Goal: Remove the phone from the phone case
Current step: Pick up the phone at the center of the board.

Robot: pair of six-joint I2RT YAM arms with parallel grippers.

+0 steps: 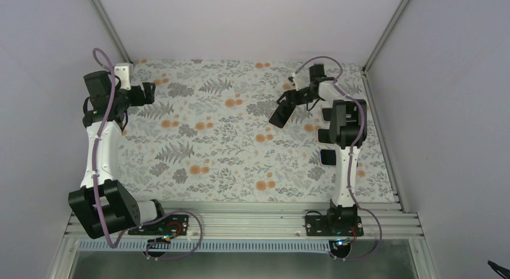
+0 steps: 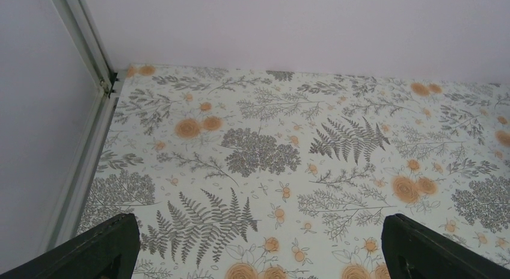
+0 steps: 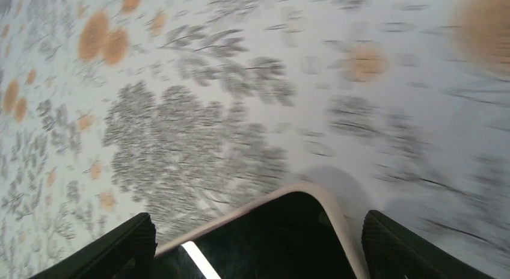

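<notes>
The phone [image 1: 280, 113] is a black slab in a pale case. It hangs tilted above the flowered table at the back right. My right gripper [image 1: 291, 98] holds it by its upper end. In the right wrist view the dark screen [image 3: 264, 240] and the pale case rim [image 3: 337, 210] fill the gap between my two fingers, which sit against its sides; the gripper [image 3: 255, 246] is shut on it. My left gripper [image 1: 148, 92] is at the back left, far from the phone. In the left wrist view it [image 2: 258, 249] is wide open and empty above the cloth.
The flowered cloth [image 1: 228, 147] covers the table. Grey walls and metal corner posts [image 1: 111, 32] close in the back and sides. Three small dark items lie beside the right arm's links [image 1: 346, 125], partly hidden by them.
</notes>
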